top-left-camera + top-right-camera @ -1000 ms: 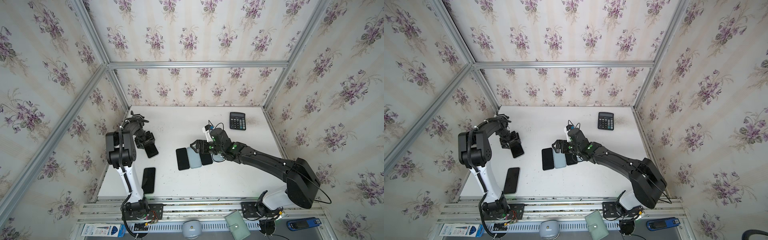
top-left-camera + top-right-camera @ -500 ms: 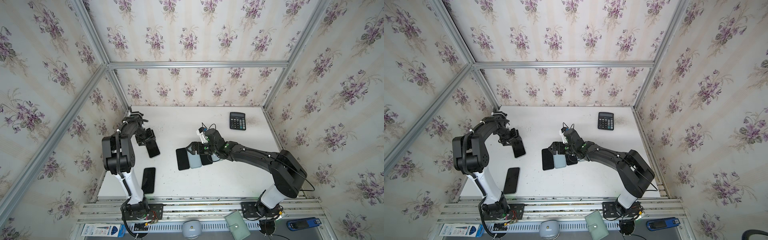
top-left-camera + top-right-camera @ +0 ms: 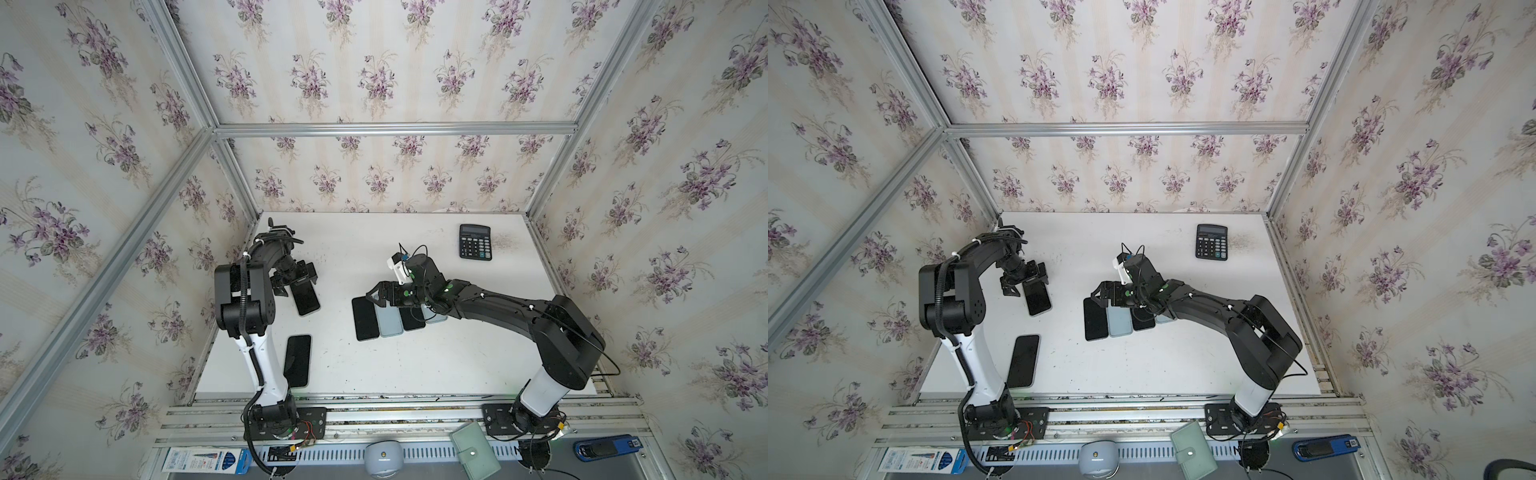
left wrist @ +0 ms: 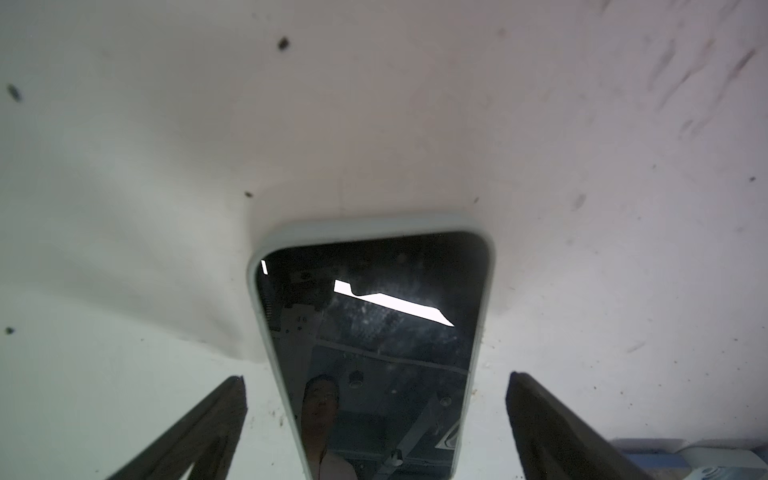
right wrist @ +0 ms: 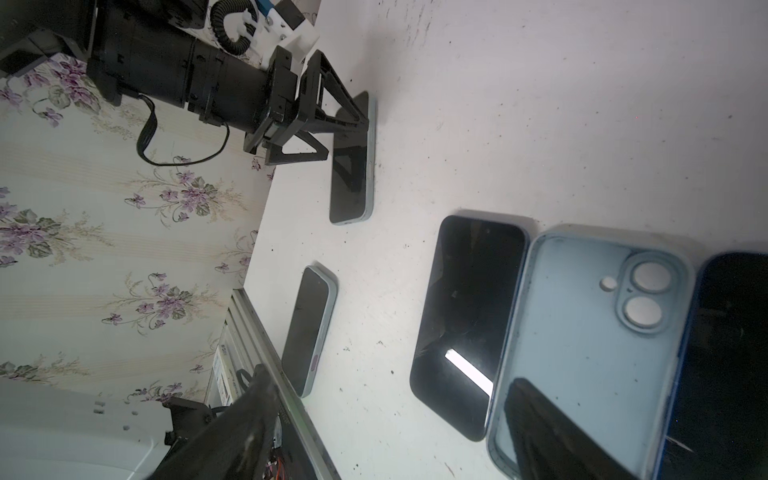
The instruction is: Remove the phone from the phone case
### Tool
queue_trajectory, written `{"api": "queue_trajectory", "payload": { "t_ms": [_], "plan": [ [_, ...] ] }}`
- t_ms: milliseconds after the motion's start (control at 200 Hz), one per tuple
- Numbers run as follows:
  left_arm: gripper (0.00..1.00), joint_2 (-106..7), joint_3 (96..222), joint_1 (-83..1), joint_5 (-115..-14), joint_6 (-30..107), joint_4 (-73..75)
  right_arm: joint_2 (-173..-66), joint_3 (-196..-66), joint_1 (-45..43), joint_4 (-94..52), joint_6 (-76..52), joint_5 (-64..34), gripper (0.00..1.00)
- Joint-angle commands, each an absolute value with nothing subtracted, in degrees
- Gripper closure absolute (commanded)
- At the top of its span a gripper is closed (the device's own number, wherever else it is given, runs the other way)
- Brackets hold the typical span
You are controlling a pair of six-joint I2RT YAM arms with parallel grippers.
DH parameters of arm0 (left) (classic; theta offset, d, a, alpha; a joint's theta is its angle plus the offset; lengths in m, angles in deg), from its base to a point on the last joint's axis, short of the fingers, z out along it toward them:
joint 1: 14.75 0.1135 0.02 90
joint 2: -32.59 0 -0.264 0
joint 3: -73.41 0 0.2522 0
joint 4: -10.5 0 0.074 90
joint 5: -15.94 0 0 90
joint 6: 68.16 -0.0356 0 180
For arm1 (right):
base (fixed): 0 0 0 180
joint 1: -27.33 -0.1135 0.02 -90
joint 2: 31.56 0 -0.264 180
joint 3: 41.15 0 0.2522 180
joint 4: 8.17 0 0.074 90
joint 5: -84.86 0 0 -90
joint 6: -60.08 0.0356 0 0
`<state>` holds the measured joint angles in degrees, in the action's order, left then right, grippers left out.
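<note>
The left tool [image 4: 376, 376], wide open, straddles the cased phone [image 4: 374, 332] with a gap on each side. It lies flat, screen up, near the left edge of the worktop [image 3: 374, 365], its long axis in line with the tool. The glass looks stiff and slippery, so better grip the pale case rim [image 4: 365, 226] along the long edges. The right tool [image 3: 379, 296] is open too.
</note>
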<state>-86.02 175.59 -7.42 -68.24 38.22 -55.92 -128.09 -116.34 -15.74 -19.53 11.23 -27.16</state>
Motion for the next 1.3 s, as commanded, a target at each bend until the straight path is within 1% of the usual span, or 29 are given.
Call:
{"api": "queue_trajectory", "payload": {
  "t_ms": [0, 190, 355, 490, 620, 720, 869, 944, 1299],
  "plan": [
    [0.0, -87.29, 177.34, -7.54, -69.19, 38.44, -58.18, -127.53, -116.96, -15.74, -16.92, 11.73, -27.45, 0.11],
    [0.0, -90.45, 181.23, -8.26, -70.12, 37.97, -60.48, -128.29, -117.74, -15.74, -16.56, 11.74, -28.0, 0.11],
    [0.02, -92.41, 183.82, -8.59, -71.07, 38.16, -62.99, -129.28, -118.85, -15.67, -16.65, 11.74, -28.77, 0.11],
    [0.08, -94.51, 185.99, -8.8, -71.25, 37.66, -65.75, -129.55, -119.2, -15.51, -16.39, 12.16, -28.97, 0.11],
    [0.21, -95.51, 185.56, -8.79, -70.58, 37.83, -66.37, -129.54, -119.4, -15.08, -15.79, 12.84, -29.53, 0.11],
    [0.27, -95.99, 185.77, -8.77, -70.0, 38.01, -66.36, -129.31, -119.34, -14.66, -15.51, 13.11, -29.63, 0.11],
    [0.27, -95.95, 185.74, -8.77, -69.15, 38.27, -66.11, -129.11, -119.08, -14.24, -15.42, 13.15, -29.84, 0.12],
    [0.25, -95.41, 185.31, -8.81, -69.23, 38.27, -65.78, -129.28, -119.01, -14.11, -15.42, 13.19, -30.12, 0.12],
    [0.26, -89.96, 181.97, -8.7, -67.09, 37.39, -62.26, -129.95, -118.68, -14.16, -14.48, 13.81, -30.89, 0.12]
  ]
}}
